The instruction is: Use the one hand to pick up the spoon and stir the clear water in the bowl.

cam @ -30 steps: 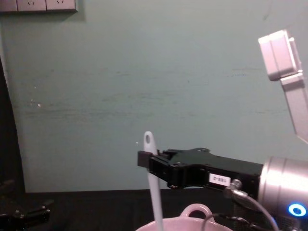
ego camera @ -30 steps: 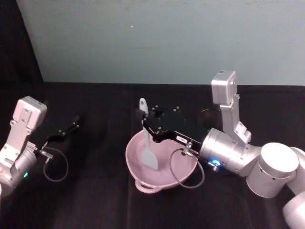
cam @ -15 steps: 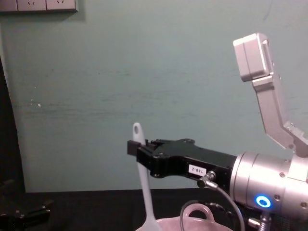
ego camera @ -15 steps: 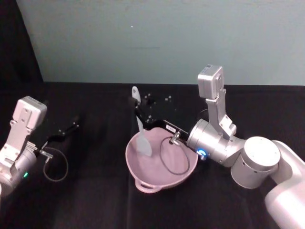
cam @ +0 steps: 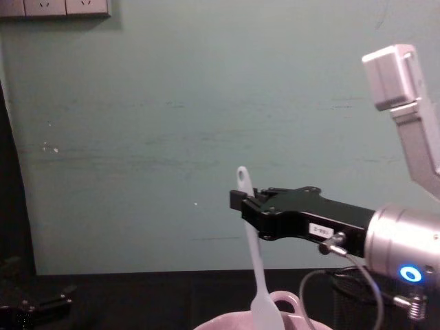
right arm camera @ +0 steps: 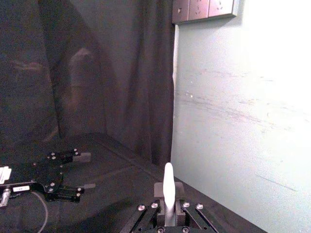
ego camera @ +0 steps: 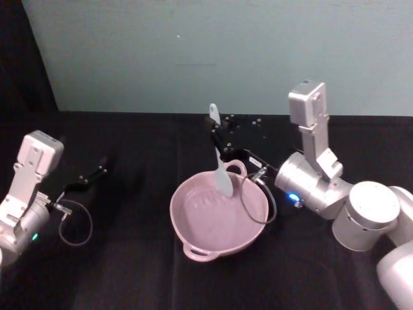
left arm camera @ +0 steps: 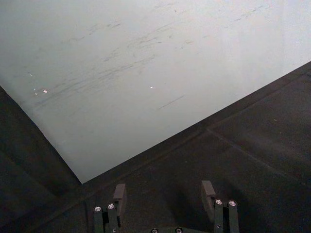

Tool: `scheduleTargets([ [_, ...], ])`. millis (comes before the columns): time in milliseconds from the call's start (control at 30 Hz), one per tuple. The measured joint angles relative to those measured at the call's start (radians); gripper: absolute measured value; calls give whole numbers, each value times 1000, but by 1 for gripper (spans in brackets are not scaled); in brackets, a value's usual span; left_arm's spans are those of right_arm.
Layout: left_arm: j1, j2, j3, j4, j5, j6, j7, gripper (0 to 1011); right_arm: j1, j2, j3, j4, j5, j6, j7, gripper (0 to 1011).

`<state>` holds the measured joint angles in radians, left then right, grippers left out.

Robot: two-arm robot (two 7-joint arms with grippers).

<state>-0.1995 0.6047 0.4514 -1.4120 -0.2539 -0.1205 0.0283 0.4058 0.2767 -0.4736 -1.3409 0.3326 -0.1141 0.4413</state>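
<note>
Black flat jaws of the right end effector (ego camera: 218, 137) are clamped on the upper handle of the spoon (ego camera: 224, 181). The chest view shows them pinching the thin shaft just under its holed tip, with the arm reaching in from the robot's right. The right wrist view shows that tip poking up between the closed jaws.

From the grip, the white spoon hangs down and is close to upright, its top tilted slightly toward the robot's left. Its long axis therefore runs almost straight down into the bowl (ego camera: 175, 216). The flat blade sits directly below the end effector, at the far right part of the pink bowl and just beside the far loop handle. I cannot tell whether its lower edge is in the water.

The rest of the bowl's open water lies toward the robot and to its left of the blade. I judge that stirring calls for sweeping that way while the handle is kept near vertical. The blade is close to the far rim, so a push outward could knock the wall or nudge the bowl on the table (ego camera: 129, 271).

The left end effector (ego camera: 97, 173) rests parked well apart on the robot's left, its jaws spread. The right arm is plainly the nearer one.
</note>
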Motion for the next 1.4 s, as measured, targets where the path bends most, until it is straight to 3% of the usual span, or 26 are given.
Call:
scheduleTargets([
  [300,0,0,0,0,0,0,0,1005,-81,53,25,-115,32,41,35,117],
  [633,0,0,0,0,0,0,0,1005,-110,69,-7,-164,79,63,95,116],
  [1000,0,0,0,0,0,0,0,1005,-49,11,-60,-86,63,18,101,117],
  [1200,0,0,0,0,0,0,0,1005,-17,-23,-56,-17,15,-27,53,116],
  [1400,0,0,0,0,0,0,0,1005,-9,-32,-37,9,-27,-43,14,116],
])
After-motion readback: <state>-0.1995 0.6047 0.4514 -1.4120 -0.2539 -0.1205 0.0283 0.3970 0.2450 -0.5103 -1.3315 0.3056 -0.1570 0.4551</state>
